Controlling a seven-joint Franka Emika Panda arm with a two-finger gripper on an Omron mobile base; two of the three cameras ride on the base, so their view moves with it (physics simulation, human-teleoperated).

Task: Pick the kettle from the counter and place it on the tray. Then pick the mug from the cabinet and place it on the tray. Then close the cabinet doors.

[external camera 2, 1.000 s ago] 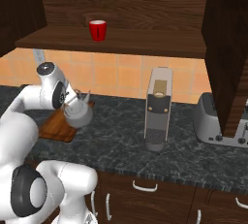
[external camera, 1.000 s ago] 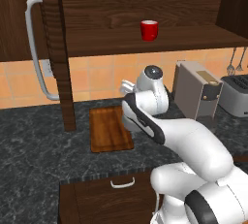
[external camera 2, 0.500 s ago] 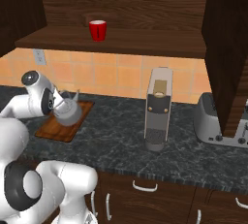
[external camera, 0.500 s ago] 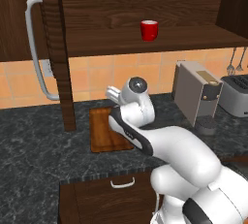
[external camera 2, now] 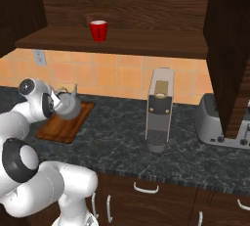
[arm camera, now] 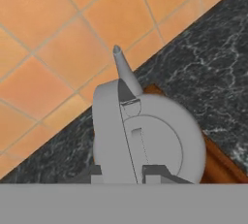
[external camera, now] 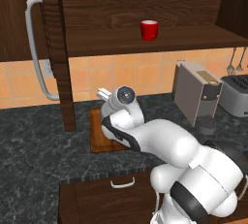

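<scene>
Right now the gripper (arm camera: 123,172) clamps the squat grey metal kettle (external camera 2: 70,105) above the reddish wooden tray (external camera 2: 66,123), while the small red mug (external camera 2: 98,30) waits at one o'clock, cabinet open.

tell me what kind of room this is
A kitchen, a rendered one: speckled stone counter backed by orange tiles, a toaster beside a coffee machine, and a dark wood wall cabinet holding a red mug.

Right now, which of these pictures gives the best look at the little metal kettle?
The hand view: the kettle looms close, with its handle and spout plain. The right base view shows it small, over the tray, partly behind the arm. In the left base view the arm covers the kettle's body.
</scene>
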